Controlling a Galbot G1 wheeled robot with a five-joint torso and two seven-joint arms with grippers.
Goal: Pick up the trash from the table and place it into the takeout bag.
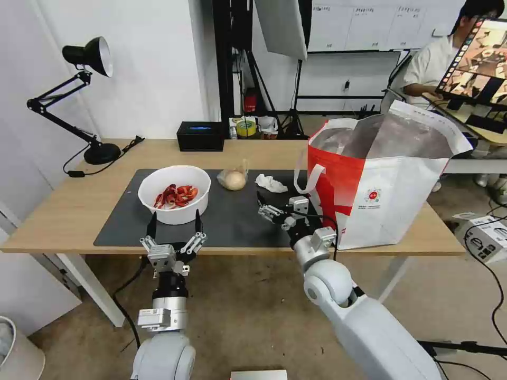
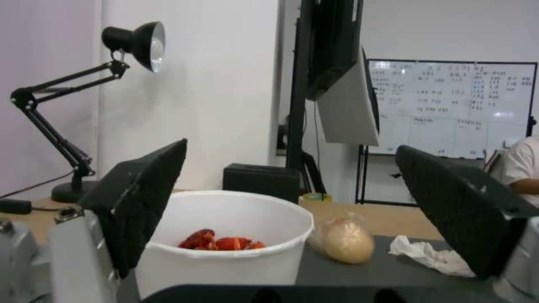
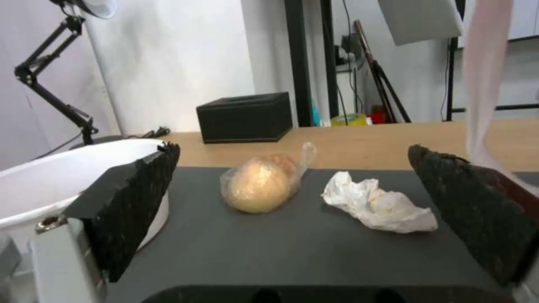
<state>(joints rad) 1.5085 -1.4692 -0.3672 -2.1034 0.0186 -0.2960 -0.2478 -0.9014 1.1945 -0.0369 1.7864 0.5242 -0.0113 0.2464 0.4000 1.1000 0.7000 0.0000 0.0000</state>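
The white bowl with red crayfish shells stands on the left part of the dark mat on the table. My left gripper is open just in front of the bowl's near wall, its fingers wide apart. A bagged bun and a crumpled tissue lie mid-mat. My right gripper is open and low over the mat, short of both, fingers spread. The takeout bag stands open at the right.
A black desk lamp and its cable sit at the table's back left. A black box stands at the back edge, with a tape roll off to its right, beyond the table. The bag's white handle hangs close to my right gripper.
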